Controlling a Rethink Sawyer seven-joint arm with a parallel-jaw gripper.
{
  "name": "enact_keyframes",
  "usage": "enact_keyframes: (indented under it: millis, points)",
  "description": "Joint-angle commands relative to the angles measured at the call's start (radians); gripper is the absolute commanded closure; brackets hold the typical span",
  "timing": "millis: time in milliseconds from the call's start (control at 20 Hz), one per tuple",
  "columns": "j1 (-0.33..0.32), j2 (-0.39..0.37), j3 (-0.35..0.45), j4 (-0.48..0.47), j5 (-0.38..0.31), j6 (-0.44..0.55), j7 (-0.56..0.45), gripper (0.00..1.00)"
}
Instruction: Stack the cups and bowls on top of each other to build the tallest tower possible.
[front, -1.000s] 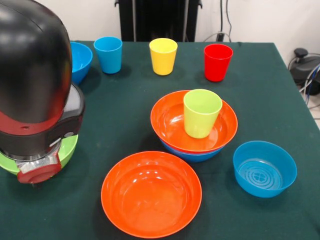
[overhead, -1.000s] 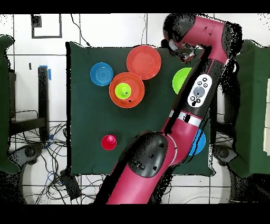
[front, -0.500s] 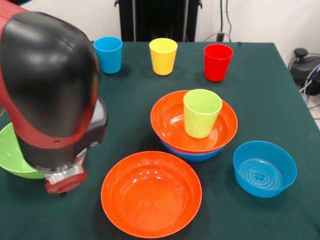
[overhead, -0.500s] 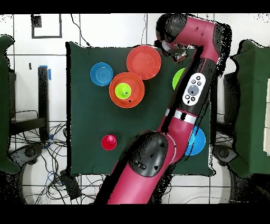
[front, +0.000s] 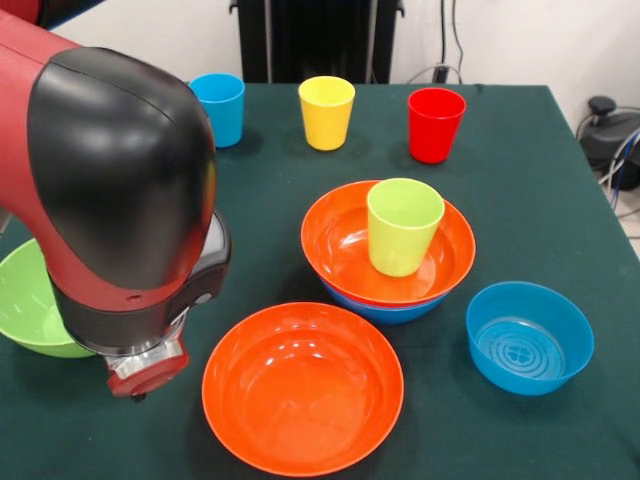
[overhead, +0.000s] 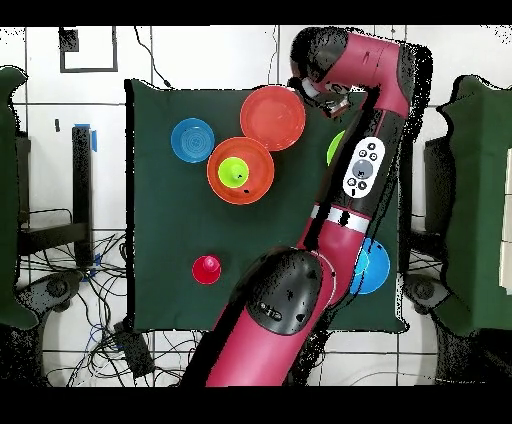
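The tower is a blue bowl (front: 385, 310) holding an orange bowl (front: 340, 245) with the lime green cup (front: 404, 226) upright inside; from overhead the same stack (overhead: 255, 180) sits mid-table. A loose orange bowl (front: 302, 386) lies at the front, and a smaller blue bowl (front: 529, 337) to its right. Blue (front: 220, 105), yellow (front: 326, 112) and red (front: 435, 124) cups line the far edge. My gripper (front: 140, 382) hangs low between the lime green bowl (front: 28, 300) and the loose orange bowl, its state hidden by the wrist.
My bulky arm (front: 120, 190) covers the left of the table and half of the green bowl. Overhead, another blue bowl (overhead: 377, 270) peeks out beside the arm near the base. The green tabletop (front: 540, 200) ends near the right edge.
My arm has swung from over the green bowl toward the loose orange bowl, uncovering more of the green bowl and hiding the far-left blue bowl. No bowl or cup has moved.
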Motion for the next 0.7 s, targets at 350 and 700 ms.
enact_keyframes:
  millis: [350,700]
  points:
    - [-0.018,0.029,0.102,0.068,-0.162,-0.019,-0.101,0.0]
    - [-0.024,0.028,0.128,0.076,-0.195,-0.002,-0.153,1.0]
